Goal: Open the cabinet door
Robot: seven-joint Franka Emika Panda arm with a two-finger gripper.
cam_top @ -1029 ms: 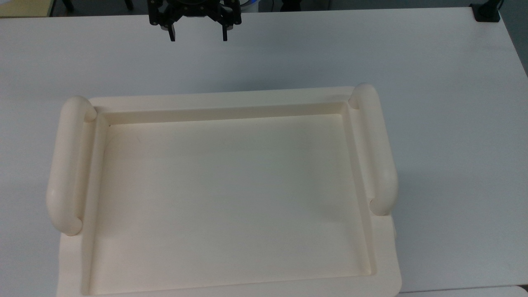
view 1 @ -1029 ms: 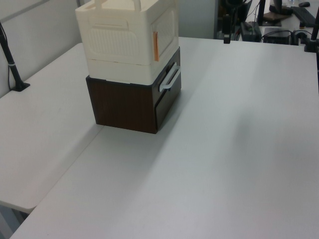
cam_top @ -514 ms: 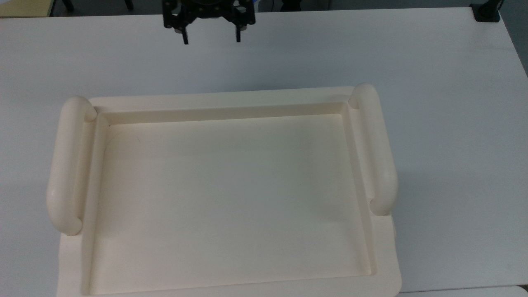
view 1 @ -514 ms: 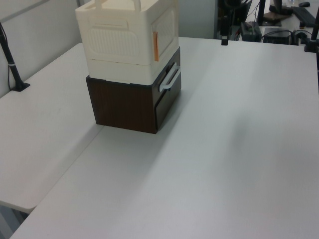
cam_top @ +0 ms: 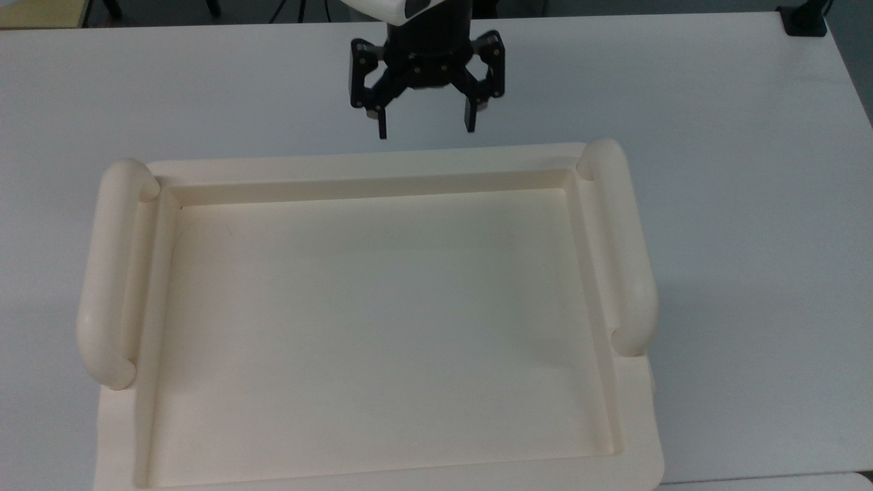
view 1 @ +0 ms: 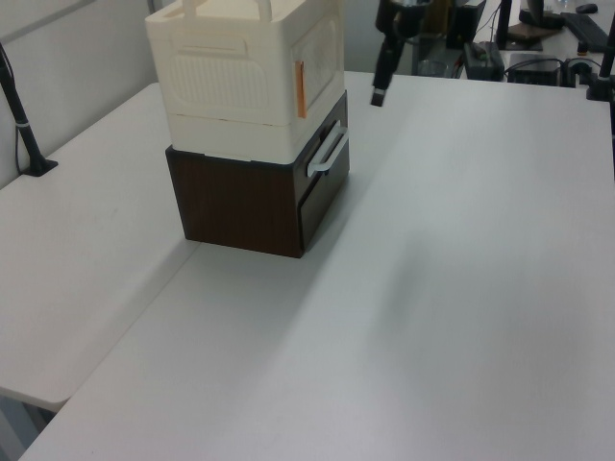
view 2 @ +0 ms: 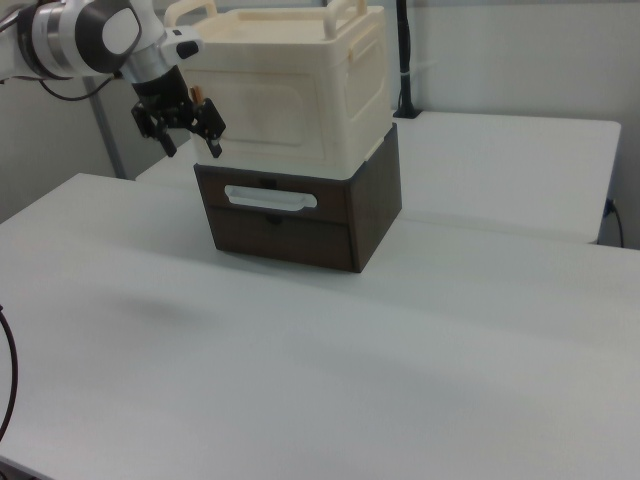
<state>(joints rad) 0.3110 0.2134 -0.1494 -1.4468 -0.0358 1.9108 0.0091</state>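
Cream cabinet door (view 2: 272, 105), flat recessed panel, apparently closed, copper strip (view 1: 300, 89) at one edge, gripper (cam_top: 424, 128) spread wide nearby

No text, label, brand, number or sign can be read anywhere in these views.

light: bright, even, from overhead | shadows: soft, faint on the table (view 1: 461, 288) | focus: slightly soft | glare: mild
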